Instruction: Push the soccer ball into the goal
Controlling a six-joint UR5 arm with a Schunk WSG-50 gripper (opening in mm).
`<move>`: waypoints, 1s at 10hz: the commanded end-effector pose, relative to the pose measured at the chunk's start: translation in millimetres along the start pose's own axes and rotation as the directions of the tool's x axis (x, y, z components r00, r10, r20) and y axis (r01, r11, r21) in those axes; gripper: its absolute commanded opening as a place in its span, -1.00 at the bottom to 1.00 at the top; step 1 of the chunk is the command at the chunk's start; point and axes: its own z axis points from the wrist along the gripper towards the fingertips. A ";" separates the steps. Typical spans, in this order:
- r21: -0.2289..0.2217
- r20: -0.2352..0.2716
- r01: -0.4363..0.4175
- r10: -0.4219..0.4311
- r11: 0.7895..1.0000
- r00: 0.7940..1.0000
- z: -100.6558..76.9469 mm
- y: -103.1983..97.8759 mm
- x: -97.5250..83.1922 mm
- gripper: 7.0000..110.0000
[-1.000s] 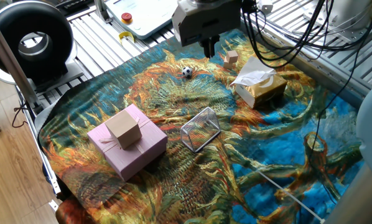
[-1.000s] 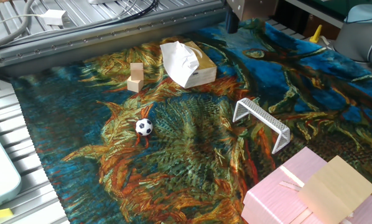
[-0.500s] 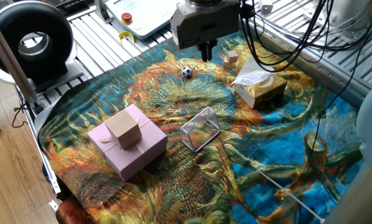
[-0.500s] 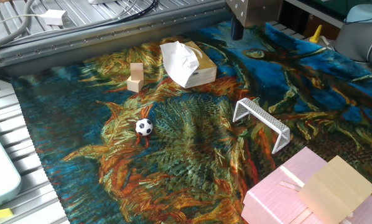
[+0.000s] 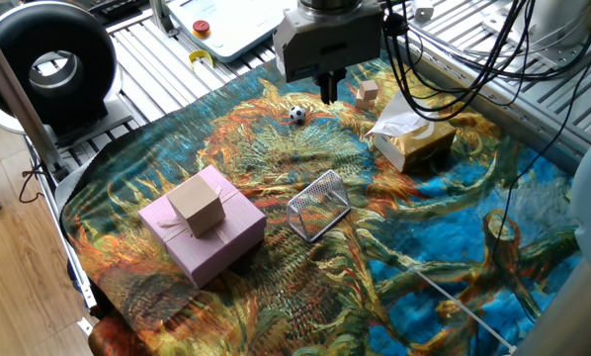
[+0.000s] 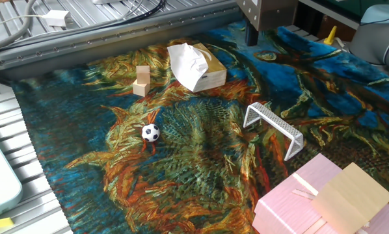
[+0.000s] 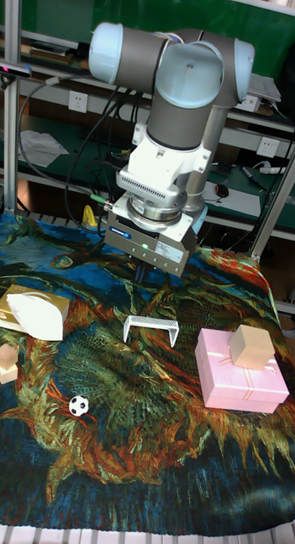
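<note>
End effector (image 5: 328,91), dark two-finger tip under the grey wrist block, hangs w/ fingers drawn together into one narrow tip & holding nothing, apart from the tiny white soccer ball w/ black patches (image 5: 296,115), which lies below it & some way off on the painted cloth over the table (image 5: 454,218). Ball not yet pushed: the small silver-grey wire-mesh goal (image 5: 318,204) sits well apart from the ball, nearer the end effector & toward the pink gift box (image 5: 203,239) w/ a small cardboard box (image 5: 197,205) on top. As I judge it, whole task is left: get tip behind ball on the side away from goal, then push across; tan wooden cubes (image 5: 367,94) & gold tissue box (image 5: 412,135) on the end effector's other side look clear of that line.
</note>
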 end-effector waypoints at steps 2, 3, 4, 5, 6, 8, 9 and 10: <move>-0.019 -0.006 0.002 -0.002 1.000 1.000 0.2 2.1 2.2 -1.00; -0.017 -0.012 0.002 -0.002 1.000 1.000 -0.6 1.1 3.8 -1.00; -0.017 -0.007 0.000 0.000 1.000 1.000 -1.3 0.6 2.6 -1.00; -0.026 -0.006 0.003 -0.003 1.000 1.000 -1.9 2.5 2.3 -1.00; -0.046 0.004 0.010 -0.010 0.999 1.000 -1.9 8.3 -0.3 -1.00; -0.053 0.009 0.012 -0.012 0.999 1.000 -2.6 12.0 -1.8 -1.00; -0.049 0.004 0.003 -0.003 0.999 1.000 -3.9 13.4 -1.4 -1.00; -0.021 -0.004 -0.005 0.005 1.000 1.000 -4.1 6.2 0.7 -1.00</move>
